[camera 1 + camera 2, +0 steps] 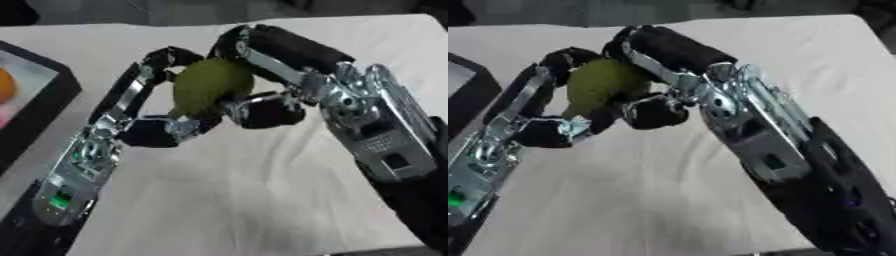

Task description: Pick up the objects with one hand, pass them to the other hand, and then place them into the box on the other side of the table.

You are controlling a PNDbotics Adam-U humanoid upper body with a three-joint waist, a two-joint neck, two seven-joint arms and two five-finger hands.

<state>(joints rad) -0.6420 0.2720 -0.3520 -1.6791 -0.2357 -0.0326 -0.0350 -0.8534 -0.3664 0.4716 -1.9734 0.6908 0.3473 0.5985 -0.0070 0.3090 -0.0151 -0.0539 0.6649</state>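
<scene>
We see one green, rounded fruit [210, 85], its kind unclear, held above the white bench [227, 200], grasped at once by the left robot hand [144, 120] and the right robot hand [289, 85], whose fingers partly hide it. One black box [39, 105] is cut off at the left edge, with an orange item [5, 86] barely showing inside.

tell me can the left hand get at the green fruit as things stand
Probably yes: the left hand already has its fingers curled round the green fruit, with the right hand curled on it from the other side.
</scene>
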